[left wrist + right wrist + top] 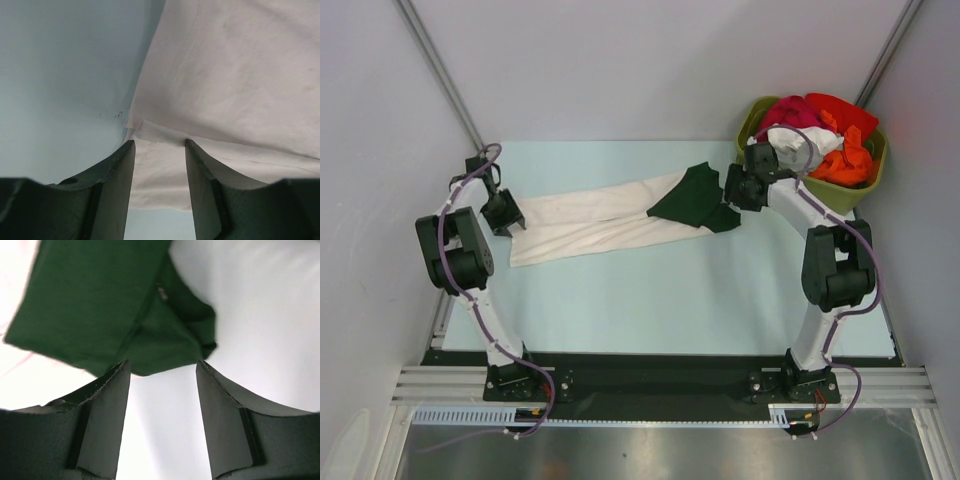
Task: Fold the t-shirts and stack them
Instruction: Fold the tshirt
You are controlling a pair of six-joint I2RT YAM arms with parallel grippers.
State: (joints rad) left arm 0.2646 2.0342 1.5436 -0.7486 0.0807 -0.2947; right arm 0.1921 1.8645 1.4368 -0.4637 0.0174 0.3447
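The cream and green t-shirt (590, 225) lies long on the counter (650, 300), left of the tub (877, 165). The left claw (512, 224) and right claw (730, 198) are both open, holding nothing. A claw moving low could snag the cloth and bunch it.
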